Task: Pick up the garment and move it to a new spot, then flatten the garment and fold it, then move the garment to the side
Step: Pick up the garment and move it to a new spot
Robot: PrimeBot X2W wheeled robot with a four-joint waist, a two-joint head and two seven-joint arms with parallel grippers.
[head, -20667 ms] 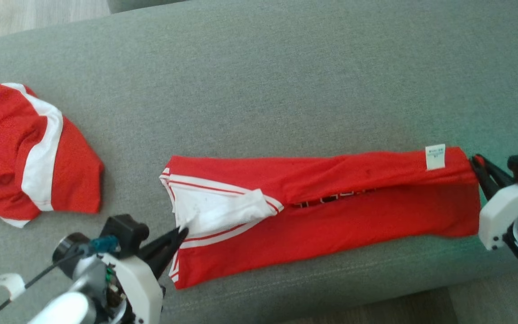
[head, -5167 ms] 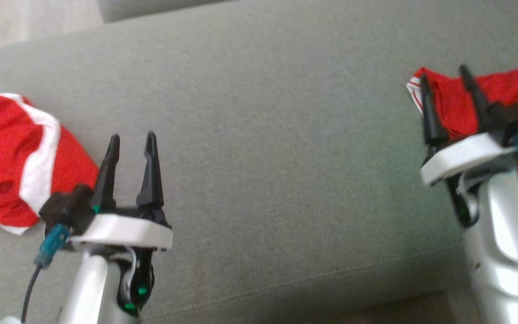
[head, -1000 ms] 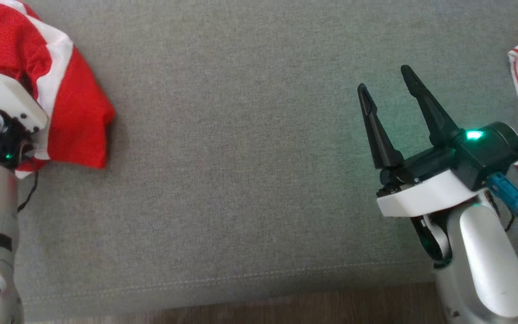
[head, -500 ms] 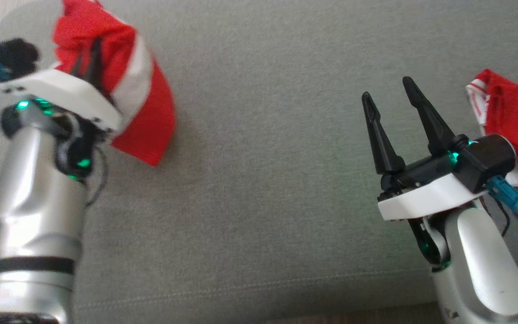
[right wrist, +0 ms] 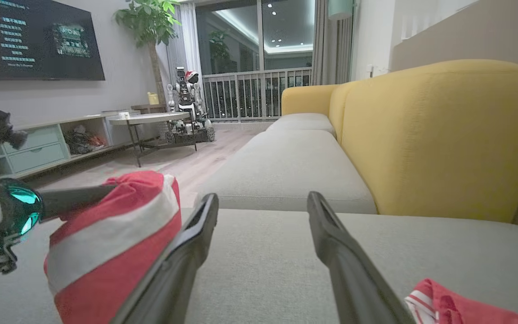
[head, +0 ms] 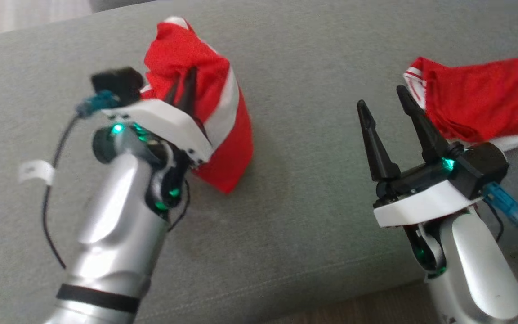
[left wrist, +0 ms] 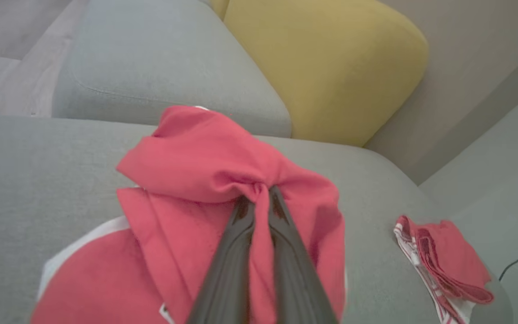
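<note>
Since earlier: the red-and-white garment [head: 223, 112], which five seconds ago lay at the left end of the grey sofa seat [head: 308, 234] beside the parted left jaws, is now gripped. It is nearer the middle of the seat, closer to the folded garment [head: 479, 99].
Left jaws: clamped on a pinch of red cloth near the garment's top. In the left wrist view the two dark fingers [left wrist: 229, 265] lie together, with fabric gathered at their tips.
Garment: bunched and hanging from that pinch, a white stripe running down its side. Whether its low corner touches the seat I cannot tell.
Right jaws: wide apart and holding nothing, fingers [head: 376, 144] above bare seat between the two garments.
Folded garment: red with a white striped edge, lying on the seat at the right, well apart from the held one.
Backrest [left wrist: 331, 58]: yellow, behind the seat.
</note>
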